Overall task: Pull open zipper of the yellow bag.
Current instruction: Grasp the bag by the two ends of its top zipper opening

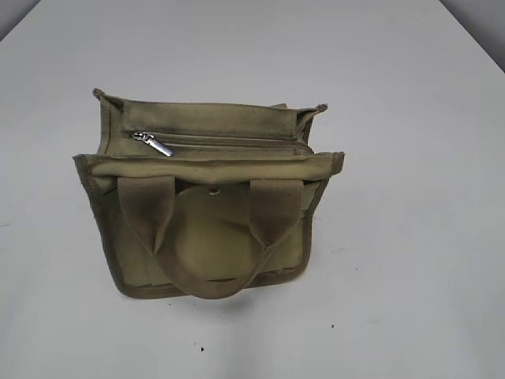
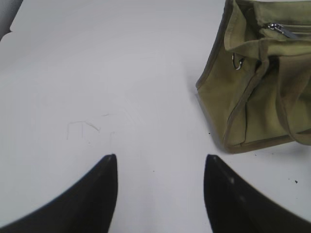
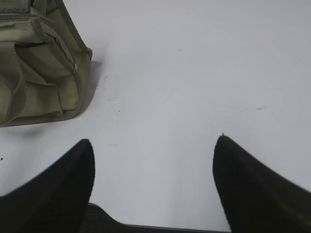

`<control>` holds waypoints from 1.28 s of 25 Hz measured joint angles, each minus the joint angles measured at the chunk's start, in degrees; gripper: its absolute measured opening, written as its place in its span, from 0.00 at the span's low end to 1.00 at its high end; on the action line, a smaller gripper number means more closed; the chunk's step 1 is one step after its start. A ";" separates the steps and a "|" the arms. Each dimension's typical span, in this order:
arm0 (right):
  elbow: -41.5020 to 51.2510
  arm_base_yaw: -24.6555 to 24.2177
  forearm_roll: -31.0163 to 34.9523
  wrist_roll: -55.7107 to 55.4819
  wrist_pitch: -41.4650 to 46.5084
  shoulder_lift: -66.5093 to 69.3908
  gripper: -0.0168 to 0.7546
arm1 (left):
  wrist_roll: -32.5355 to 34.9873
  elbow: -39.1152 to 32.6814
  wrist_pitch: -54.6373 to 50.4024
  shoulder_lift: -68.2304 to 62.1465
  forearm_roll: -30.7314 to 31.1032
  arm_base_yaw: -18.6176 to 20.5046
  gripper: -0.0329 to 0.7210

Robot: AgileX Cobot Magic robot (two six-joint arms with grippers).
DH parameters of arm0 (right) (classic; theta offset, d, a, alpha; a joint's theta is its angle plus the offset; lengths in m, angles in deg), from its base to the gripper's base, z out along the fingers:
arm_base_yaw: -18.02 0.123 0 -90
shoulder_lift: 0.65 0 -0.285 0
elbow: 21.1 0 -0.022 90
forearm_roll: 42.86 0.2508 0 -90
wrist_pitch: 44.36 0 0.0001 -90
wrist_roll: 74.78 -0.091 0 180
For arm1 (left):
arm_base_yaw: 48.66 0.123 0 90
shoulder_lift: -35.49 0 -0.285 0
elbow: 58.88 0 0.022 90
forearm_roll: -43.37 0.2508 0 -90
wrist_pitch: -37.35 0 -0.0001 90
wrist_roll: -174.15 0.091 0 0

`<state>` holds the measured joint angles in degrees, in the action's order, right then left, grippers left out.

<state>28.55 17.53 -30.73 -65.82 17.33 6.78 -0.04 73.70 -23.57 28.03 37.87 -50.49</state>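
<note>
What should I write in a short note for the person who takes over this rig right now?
Left gripper: open, empty, over bare table, the yellow bag to its right.
Right gripper: open, empty, bag to its left.
Bag stands mid-table, handles fallen toward the camera.
Zipper looks closed; silver pull tab sits at its left end in the exterior view.
Done: nothing yet.
Left: steady the bag, grip the tab, pull along the zipper.

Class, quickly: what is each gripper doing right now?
Left gripper: open, holding nothing, above bare table.
Right gripper: open, holding nothing, beside the yellow bag.
</note>
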 joint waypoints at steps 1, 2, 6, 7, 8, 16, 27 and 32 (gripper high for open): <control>0.00 0.00 0.07 0.00 0.00 0.00 0.78 | 0.00 0.00 0.00 0.00 0.00 0.00 0.62; 0.00 0.00 0.18 0.00 0.00 0.00 0.78 | 0.00 0.00 0.00 0.00 0.00 0.00 0.62; 0.00 0.00 0.27 0.00 -0.01 0.00 0.78 | 0.00 0.00 0.20 -0.51 -0.23 0.00 0.62; 0.00 0.00 0.29 0.00 -0.06 0.00 0.78 | 0.00 0.09 0.55 -1.00 -0.68 0.00 0.62; 0.00 0.00 0.42 0.00 -0.06 0.00 0.78 | 0.00 0.42 1.20 -1.79 -1.14 0.00 0.62; -0.25 1.01 0.56 0.58 -0.66 4.45 0.78 | 0.00 2.17 11.35 -13.27 -12.53 0.00 0.62; -7.64 10.95 1.69 8.57 -11.55 29.36 0.78 | 12.85 7.03 18.68 -42.31 -40.68 0.00 0.62; -14.52 15.79 5.22 17.13 -14.00 43.97 0.78 | 15.73 12.64 15.89 -56.34 -47.60 0.00 0.62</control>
<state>14.03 33.33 -25.51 -48.69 3.33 50.75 15.69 86.34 -7.68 -28.32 -9.73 -50.49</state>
